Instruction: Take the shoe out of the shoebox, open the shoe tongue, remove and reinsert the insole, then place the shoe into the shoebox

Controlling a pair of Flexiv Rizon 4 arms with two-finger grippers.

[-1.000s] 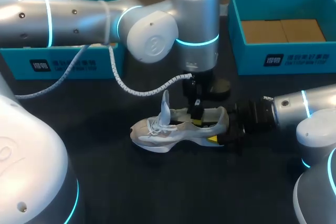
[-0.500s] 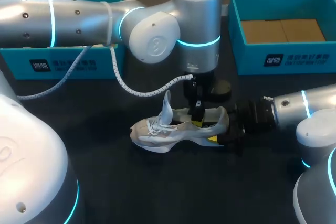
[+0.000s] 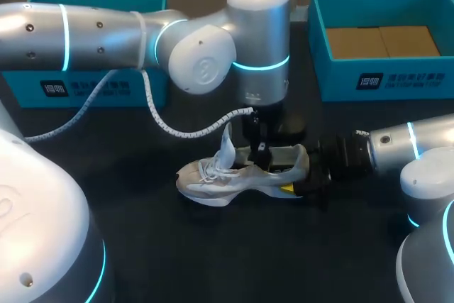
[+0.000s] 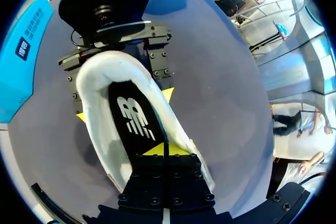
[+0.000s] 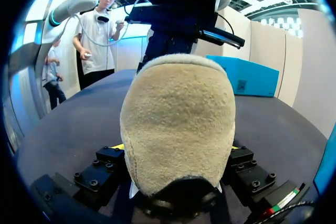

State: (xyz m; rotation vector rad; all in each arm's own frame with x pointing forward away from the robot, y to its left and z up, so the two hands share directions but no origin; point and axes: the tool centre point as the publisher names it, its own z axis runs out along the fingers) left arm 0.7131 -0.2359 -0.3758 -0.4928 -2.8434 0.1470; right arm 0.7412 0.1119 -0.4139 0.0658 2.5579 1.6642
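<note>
Right tool [image 5: 176, 148] clamped the shoe [image 3: 227, 175] at its firm heel while left tool [image 4: 165, 149], tips together, sat at the insole [image 4: 131, 121], which I judged thin, floppy, best edge-pinched.

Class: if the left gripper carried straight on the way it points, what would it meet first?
Probably the black insole with a white logo inside the white mesh shoe: the left gripper points down into the shoe's opening, though the depth is unclear.
</note>
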